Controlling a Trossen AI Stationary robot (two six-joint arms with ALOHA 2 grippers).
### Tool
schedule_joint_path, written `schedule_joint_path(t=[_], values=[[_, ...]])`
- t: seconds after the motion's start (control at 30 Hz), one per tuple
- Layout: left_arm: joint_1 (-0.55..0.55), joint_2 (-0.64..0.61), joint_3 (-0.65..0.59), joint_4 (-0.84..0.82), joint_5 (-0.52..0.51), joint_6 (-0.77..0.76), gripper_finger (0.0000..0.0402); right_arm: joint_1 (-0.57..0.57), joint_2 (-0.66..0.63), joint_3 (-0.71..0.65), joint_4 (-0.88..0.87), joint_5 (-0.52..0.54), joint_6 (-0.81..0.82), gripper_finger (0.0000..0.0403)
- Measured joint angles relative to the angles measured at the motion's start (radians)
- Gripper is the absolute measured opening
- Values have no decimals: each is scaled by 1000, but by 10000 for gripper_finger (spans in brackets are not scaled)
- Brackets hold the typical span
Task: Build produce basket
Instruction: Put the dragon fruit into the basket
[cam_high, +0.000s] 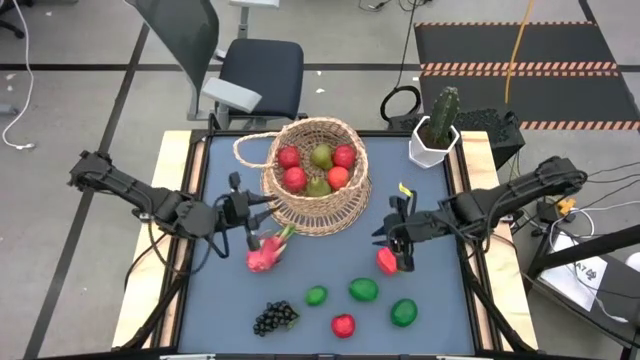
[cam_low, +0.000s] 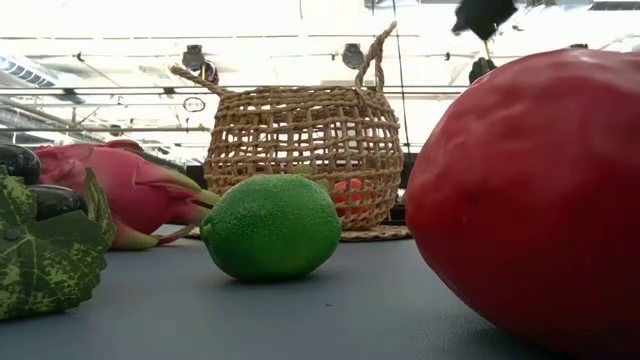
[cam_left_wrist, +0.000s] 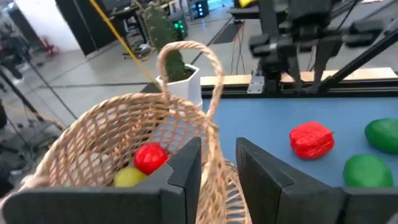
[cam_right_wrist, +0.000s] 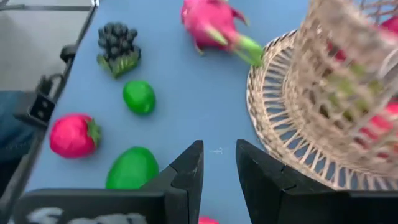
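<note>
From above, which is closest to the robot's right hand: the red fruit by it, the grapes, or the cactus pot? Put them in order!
From the right hand:
1. Red fruit, right beside it.
2. Cactus pot, at the table's far right corner.
3. Grapes, near the front edge, toward the left.

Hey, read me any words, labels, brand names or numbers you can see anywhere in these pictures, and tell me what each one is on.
No text here can be read.
White marks on the right end effector, seen in its own wrist view: too blurred to read.
Basket, white pot, fruits: no labels visible.
</note>
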Motion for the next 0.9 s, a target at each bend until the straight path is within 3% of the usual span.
schedule_joint_path(t=[0.23, 0.53, 0.67, 0.77, 0.9], values=[[7, 103, 18, 71, 23, 21, 102, 24, -62, -212, 166, -29, -10, 91], [28, 259, 177, 23, 94, 18, 109, 22, -93, -251, 165, -30, -49, 91], [37, 339, 281, -95, 134, 5, 144, 22, -95, -251, 161, -30, -67, 91], [34, 400, 333, -159, 206, -12, 191, 22, -95, -251, 160, -29, -84, 91], [21, 452, 376, -232, 214, -83, 251, 22, -94, -251, 160, -29, -97, 91]])
